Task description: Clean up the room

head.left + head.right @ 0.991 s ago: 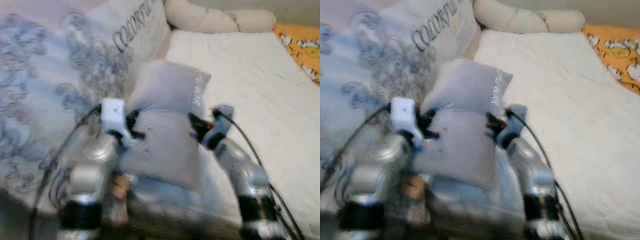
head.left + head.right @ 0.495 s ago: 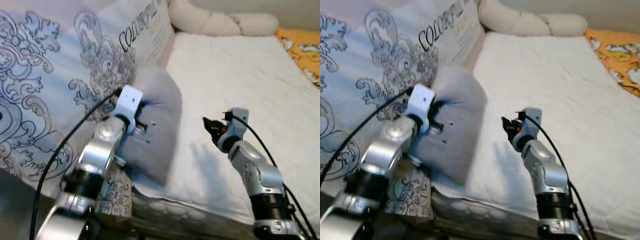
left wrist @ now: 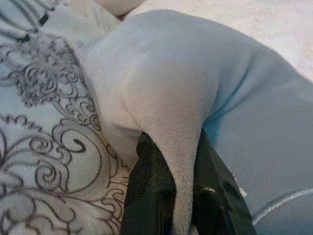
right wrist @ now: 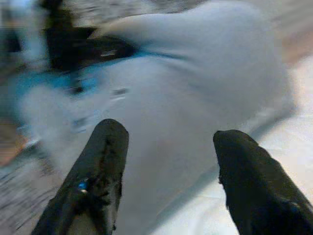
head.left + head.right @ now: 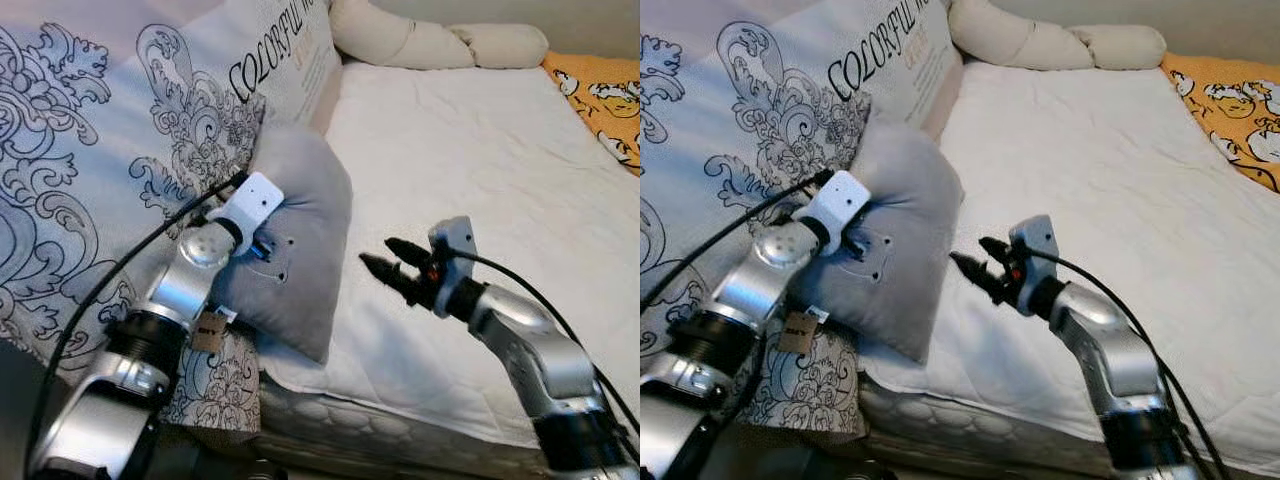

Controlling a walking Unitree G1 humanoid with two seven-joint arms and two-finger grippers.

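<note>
A grey cushion [image 5: 300, 250] stands on edge at the near left corner of the white mattress [image 5: 480, 160], leaning against a large patterned pillow [image 5: 110, 170]. My left gripper [image 5: 262, 252] is shut on a fold of the grey cushion [image 3: 161, 98] at its left side; the fabric runs between the black fingers [image 3: 146, 196]. My right gripper [image 5: 385, 262] hangs open just right of the cushion, over the mattress, pointing at the grey cushion [image 4: 186, 98]. Its two fingers [image 4: 98, 166] stand well apart with nothing between them.
A cream bolster [image 5: 430, 42] lies along the head of the bed. An orange printed cover [image 5: 605, 90] lies at the far right. The mattress's front edge [image 5: 380, 425] runs below my arms. A paper tag [image 5: 208, 332] hangs by my left arm.
My right gripper has let go of the cushion and drawn back to the right, now open. The left gripper has swung the cushion left, up against the patterned pillow. The camera has barely shifted.
</note>
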